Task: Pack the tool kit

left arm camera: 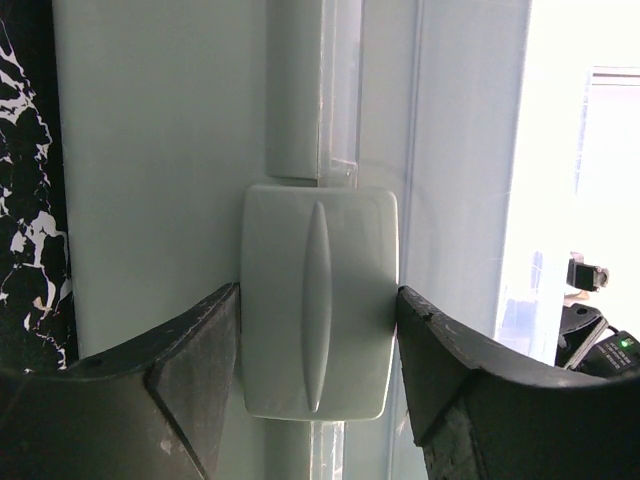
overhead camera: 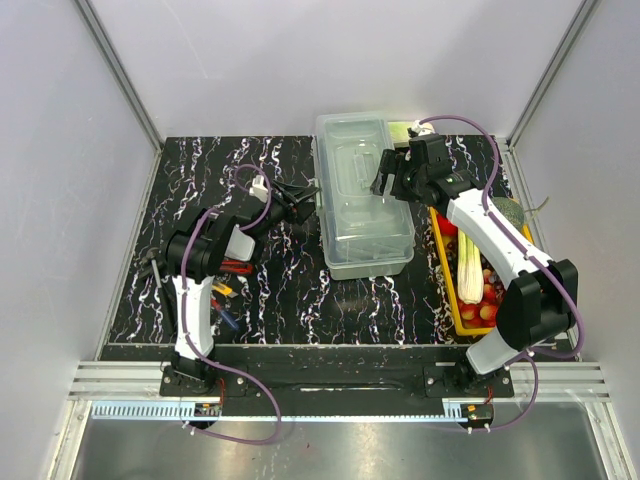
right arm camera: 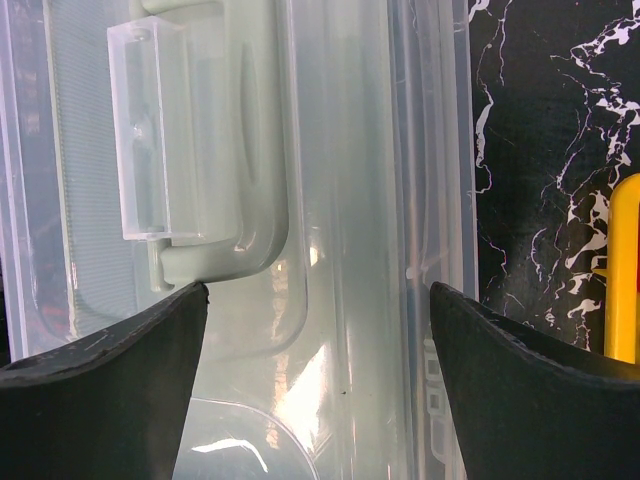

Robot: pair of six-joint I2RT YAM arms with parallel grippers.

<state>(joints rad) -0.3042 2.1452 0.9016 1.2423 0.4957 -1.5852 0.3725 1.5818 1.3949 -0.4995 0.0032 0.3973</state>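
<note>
The tool kit [overhead camera: 362,195], a translucent grey box with its lid down, stands mid-table. My left gripper [overhead camera: 305,200] is at its left side. In the left wrist view the left gripper [left arm camera: 318,291] has both fingers against the sides of the pale green latch [left arm camera: 318,240], which lies flat on the box. My right gripper [overhead camera: 393,176] grips the right part of the lid. In the right wrist view the right gripper [right arm camera: 318,290] is spread wide around the right part of the lid, its left fingertip [right arm camera: 190,300] just below the end of the pale green lid handle [right arm camera: 250,150]. Small hand tools [overhead camera: 226,280] lie under my left arm.
A yellow tray [overhead camera: 447,283] with vegetables lies right of the box, under my right arm; its edge shows in the right wrist view [right arm camera: 624,270]. A dark tool [overhead camera: 156,268] lies at the table's left edge. Walls enclose the black marbled table [overhead camera: 290,290].
</note>
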